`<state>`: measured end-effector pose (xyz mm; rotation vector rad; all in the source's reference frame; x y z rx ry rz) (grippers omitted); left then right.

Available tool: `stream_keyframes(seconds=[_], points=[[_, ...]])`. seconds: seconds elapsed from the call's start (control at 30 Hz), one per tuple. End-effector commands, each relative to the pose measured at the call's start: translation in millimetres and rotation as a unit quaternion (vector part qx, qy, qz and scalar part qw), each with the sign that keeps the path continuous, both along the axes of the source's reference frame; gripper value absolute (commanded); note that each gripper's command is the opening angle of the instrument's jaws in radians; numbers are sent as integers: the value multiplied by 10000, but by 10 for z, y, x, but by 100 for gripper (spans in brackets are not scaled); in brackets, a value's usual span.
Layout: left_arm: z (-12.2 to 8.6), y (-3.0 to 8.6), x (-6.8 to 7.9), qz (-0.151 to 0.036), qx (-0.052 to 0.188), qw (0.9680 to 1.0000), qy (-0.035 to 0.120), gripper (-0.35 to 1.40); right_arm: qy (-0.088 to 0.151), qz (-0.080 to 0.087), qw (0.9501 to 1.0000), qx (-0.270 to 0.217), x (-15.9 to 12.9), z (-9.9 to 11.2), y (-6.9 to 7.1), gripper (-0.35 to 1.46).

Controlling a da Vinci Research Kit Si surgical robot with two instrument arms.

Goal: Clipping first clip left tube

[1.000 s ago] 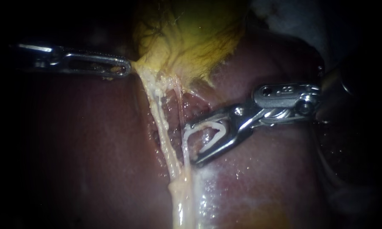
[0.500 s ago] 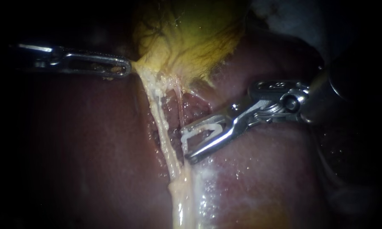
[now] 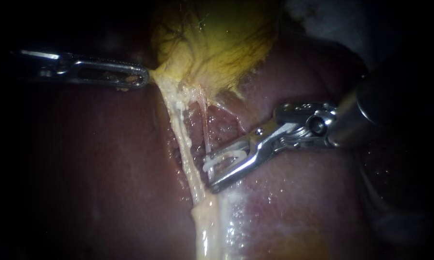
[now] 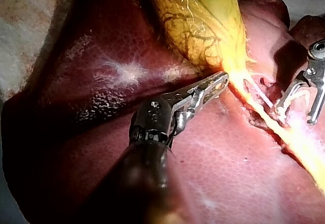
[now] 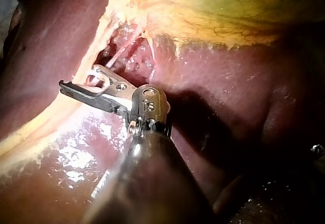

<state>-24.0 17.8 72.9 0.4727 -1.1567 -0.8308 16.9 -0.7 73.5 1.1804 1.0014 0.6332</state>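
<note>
Closing down now: the right instrument (image 3: pixel 211 172) had its pincer spread wide around a V-shaped clip (image 3: pixel 224 160) a second ago, and now it holds that clip still open. The clip sits on the thin tube (image 3: pixel 205 126), just right of the thick pale strand (image 3: pixel 185 144), low over the liver (image 3: pixel 106 168). The right shaft has slid in leftward. The left instrument (image 3: pixel 144 77) hasn't budged, pincer still clamped on the gallbladder (image 3: pixel 217 43) at its lower edge.

The endoscope view's edges are left dark; glare is seen on the wet liver (image 3: pixel 269 204) beside the right instrument (image 3: pixel 209 172).
</note>
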Motion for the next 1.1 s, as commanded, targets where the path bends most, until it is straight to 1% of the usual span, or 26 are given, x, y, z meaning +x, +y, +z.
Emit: stream_keyframes(seconds=[0.03, 0.23, 0.6, 0.7, 0.87, 0.93, 1.1], points=[[0, 0, 0, 0, -1, 10000, -1, -35, -12, 1, 10000, 6, -1, 4, 0, 54], [0, 0, 0, 0, -1, 10000, -1, -35, -18, -6, 10000, -50, 1, 25, -4, 54], [0, 0, 0, 0, -1, 10000, 0, -35, -26, 16, 9999, -107, 11, 53, -2, 54], [0, 0, 0, 0, -1, 10000, 0, -35, 88, 96, 9999, -71, 17, 58, -1, 54], [0, 0, -1, -2, -1, 10000, 0, -35, 292, 240, 9992, 99, 30, 60, 1, 54], [0, 0, -1, -2, -2, 10000, 1, -35, 373, 242, 9989, 156, 33, 60, 1, 54], [0, 0, -1, -3, -2, 10000, 1, -35, 607, 184, 9976, 262, 39, 59, 0, 54]])
